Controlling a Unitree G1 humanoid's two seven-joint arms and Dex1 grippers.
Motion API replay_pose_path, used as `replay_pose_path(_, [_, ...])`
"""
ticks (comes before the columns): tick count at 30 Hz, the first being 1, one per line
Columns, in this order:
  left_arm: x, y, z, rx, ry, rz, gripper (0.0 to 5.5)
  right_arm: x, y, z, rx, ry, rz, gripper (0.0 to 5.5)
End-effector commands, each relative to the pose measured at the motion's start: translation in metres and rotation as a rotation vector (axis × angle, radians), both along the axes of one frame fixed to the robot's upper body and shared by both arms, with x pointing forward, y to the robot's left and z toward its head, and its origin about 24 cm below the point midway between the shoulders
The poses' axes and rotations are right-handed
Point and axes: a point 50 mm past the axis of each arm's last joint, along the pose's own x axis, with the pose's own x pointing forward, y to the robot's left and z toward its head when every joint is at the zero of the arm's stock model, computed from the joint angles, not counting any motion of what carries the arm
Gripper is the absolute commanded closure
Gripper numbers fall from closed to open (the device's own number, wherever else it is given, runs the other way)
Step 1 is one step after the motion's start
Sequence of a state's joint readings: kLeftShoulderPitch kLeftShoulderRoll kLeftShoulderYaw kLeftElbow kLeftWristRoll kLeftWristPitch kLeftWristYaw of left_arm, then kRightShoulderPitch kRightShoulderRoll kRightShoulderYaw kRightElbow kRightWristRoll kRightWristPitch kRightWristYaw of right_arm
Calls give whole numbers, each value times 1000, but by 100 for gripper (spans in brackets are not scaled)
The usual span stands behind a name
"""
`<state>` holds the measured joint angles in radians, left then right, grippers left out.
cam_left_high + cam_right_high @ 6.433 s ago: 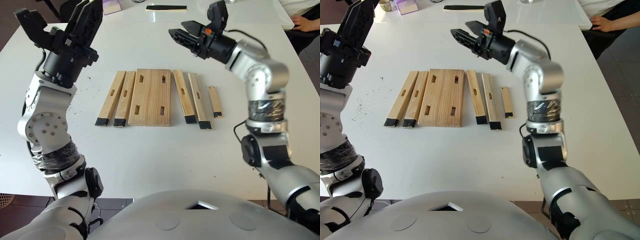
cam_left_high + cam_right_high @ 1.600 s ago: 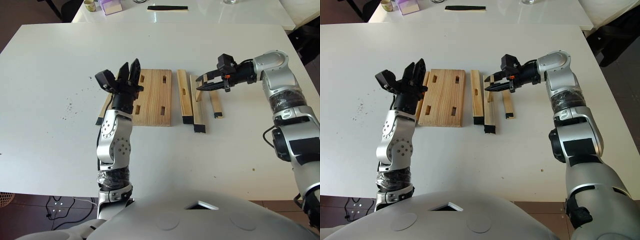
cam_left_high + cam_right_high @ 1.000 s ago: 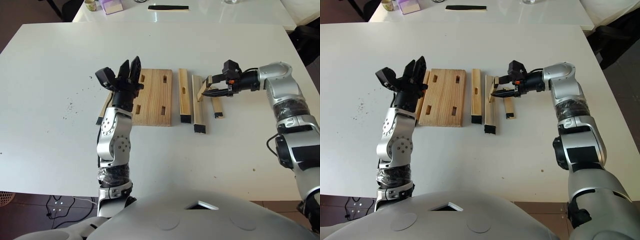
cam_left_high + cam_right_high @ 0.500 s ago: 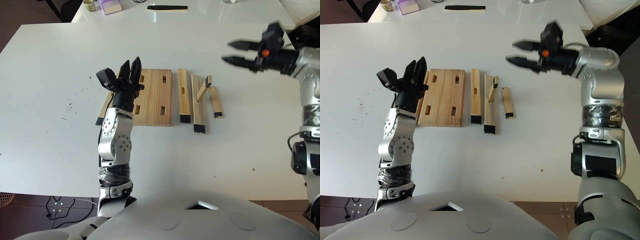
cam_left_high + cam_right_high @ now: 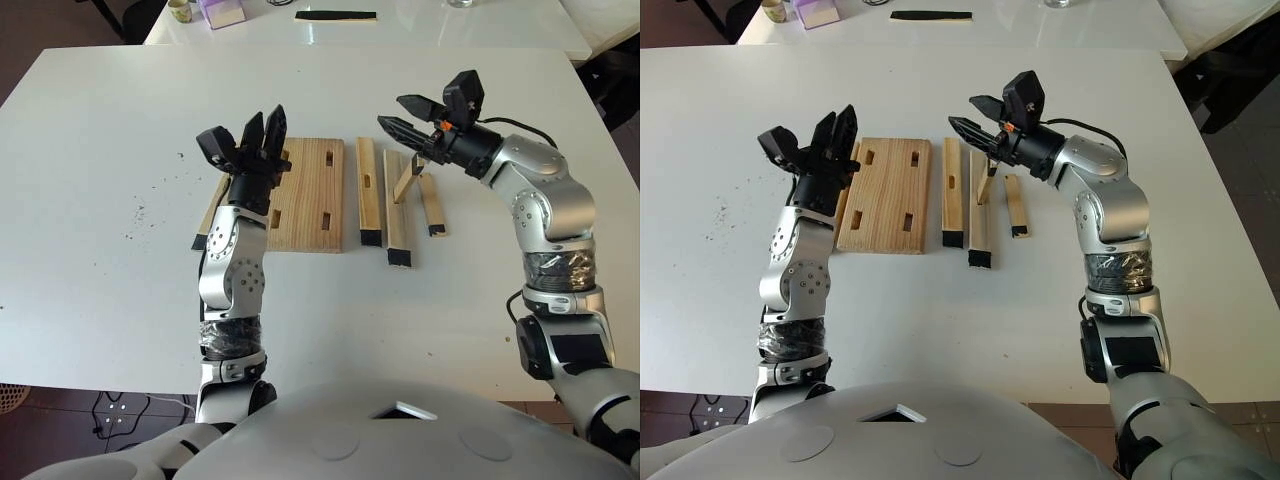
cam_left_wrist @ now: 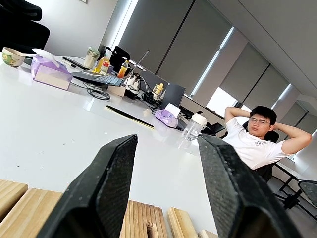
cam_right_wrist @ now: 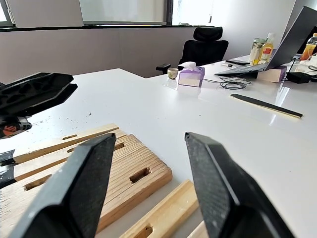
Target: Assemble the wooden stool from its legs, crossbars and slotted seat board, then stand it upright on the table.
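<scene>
I have my left end effector [image 5: 245, 140] and right end effector [image 5: 392, 112] partly open, empty, above the seat board [image 5: 305, 195] and a tilted crossbar [image 5: 408, 178].

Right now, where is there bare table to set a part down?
Bare table lies nearer the robot than the seat board, and beyond it toward the far edge. Crowded: right of the board, where legs and crossbars sit close together by the right gripper.
</scene>
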<state>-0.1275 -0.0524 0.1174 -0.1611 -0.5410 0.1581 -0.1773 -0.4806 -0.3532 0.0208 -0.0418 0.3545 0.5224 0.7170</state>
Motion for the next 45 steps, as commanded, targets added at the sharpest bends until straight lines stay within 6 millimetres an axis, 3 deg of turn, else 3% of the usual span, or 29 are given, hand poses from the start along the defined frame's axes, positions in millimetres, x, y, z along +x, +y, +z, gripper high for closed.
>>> replay_pose_path(1, [2,0,0,-4,-7,8,324,-1,8,30,99,-72,33,292])
replay_pose_path(5, [3,-1,1,-4,-11,3,324,0,10,32,122,-88,18,292])
replay_pose_path(12, [4,-1,-3,3,0,-13,324,3,4,-37,4,83,-39,292])
replay_pose_path(14, [6,-1,-3,4,0,-9,324,5,10,-47,-32,91,-16,292])
replay_pose_path(18, [7,-1,0,-5,-15,-2,324,10,6,-28,-23,34,-3,292])
replay_pose_path(21, [2,0,-4,-8,-5,12,324,8,2,0,26,-33,7,292])
replay_pose_path(24, [-3,3,-5,-15,0,35,324,-2,1,37,97,-84,38,292])
replay_pose_path(26, [-6,5,-5,-17,0,47,324,-12,2,45,100,-81,86,292])
replay_pose_path(29, [-9,9,-5,-14,2,66,324,-38,-2,31,6,-6,207,292])
replay_pose_path(33, [-11,10,-6,-12,11,71,324,-54,-13,8,-59,115,257,292])
replay_pose_path(36, [-13,10,-5,-12,14,75,324,-74,-27,-9,-210,200,368,292])
replay_pose_path(41, [-21,14,-10,-10,41,98,324,-69,-44,-34,-425,295,287,292])
replay_pose_path(45, [-27,11,-17,12,82,85,324,-78,-27,-58,-475,308,230,251])
